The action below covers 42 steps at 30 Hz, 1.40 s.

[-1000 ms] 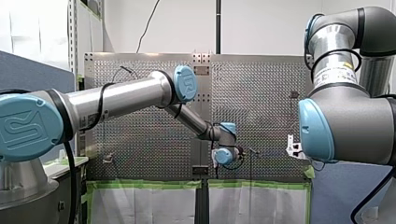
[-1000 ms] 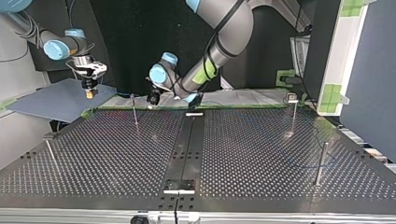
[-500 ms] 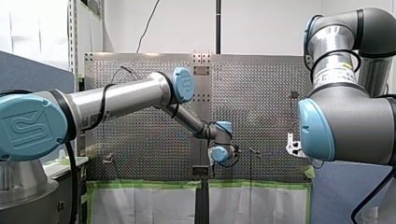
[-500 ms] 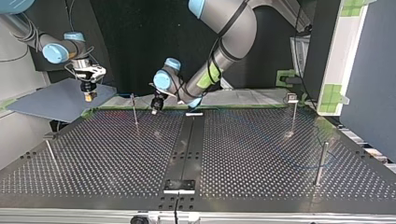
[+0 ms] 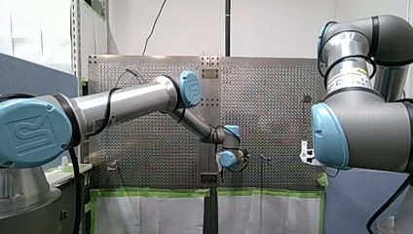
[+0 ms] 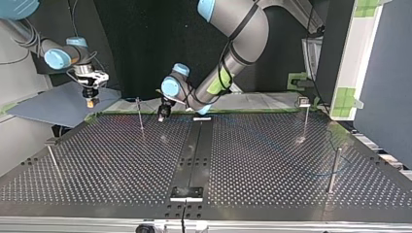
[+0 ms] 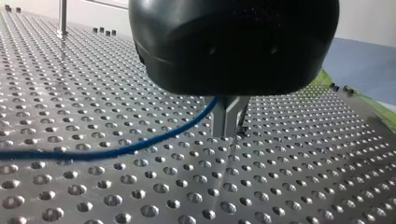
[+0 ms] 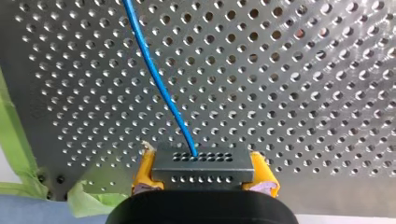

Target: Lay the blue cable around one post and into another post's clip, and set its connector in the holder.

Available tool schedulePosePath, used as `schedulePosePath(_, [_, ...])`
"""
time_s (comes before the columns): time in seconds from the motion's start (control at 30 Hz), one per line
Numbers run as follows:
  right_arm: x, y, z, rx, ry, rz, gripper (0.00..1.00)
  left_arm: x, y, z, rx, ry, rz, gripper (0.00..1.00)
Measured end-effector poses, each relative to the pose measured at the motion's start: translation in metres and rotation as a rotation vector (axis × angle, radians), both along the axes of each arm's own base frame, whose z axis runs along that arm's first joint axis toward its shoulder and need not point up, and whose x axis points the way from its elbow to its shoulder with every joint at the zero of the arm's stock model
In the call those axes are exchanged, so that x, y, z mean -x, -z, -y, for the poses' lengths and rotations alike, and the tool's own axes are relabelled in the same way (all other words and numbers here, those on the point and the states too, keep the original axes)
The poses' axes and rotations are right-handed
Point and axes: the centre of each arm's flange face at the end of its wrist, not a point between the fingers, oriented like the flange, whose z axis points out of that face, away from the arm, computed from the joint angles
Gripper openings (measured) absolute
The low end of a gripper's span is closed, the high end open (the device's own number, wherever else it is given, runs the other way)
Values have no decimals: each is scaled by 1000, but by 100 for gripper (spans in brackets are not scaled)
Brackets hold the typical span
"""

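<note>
One blue cable [image 7: 140,142], held at two spots.
The left claw [image 7: 229,125] pinches it low over the surface [image 7: 280,186], near an edge. The right claw's [image 8: 204,176] yellow pads [image 8: 145,170] clamp the plug [image 8: 201,161] past a corner.

The tabletop [image 5: 277,92], full of small holes, has a plain white wall [image 5: 282,27] behind it. In the front view a thin black wire [image 5: 155,27] hangs down the wall at 11 o'clock. A dark pole [image 5: 227,27] goes up at 12 o'clock. A grey-blue screen [image 5: 29,73] stands at 9 o'clock. Green tape [image 5: 151,193] runs along the tabletop's edge at 6 o'clock. In the top view a black backdrop [image 6: 126,43] fills 12 o'clock. A white frame [image 6: 357,58] stands at 2 o'clock.
</note>
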Motion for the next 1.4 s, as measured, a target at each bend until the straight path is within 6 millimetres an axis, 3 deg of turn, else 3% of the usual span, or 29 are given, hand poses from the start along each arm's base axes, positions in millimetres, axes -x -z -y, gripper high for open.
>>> schedulePosePath(0.73, [16, -20, 32, 107, 87, -27, 0, -13, -2, -13, -19, 4, -30, 0])
schedulePosePath(1.13, [16, -19, 31, 101, 103, -30, 0, -13, 0, -15, -30, 16, -46, 0])
schedulePosePath(1.27, [13, -18, 30, 95, 89, -29, 0, -8, 3, -17, -59, 21, -62, 16])
schedulePosePath(1.33, [11, -18, 29, 91, 83, -28, 0, -5, 5, -17, -79, 21, -64, 16])
schedulePosePath(1.37, [11, -18, 29, 89, 81, -28, 0, -3, 7, -18, -92, 19, -64, 38])
schedulePosePath(1.4, [10, -18, 29, 87, 79, -27, 0, -2, 8, -18, -102, 18, -63, 50])
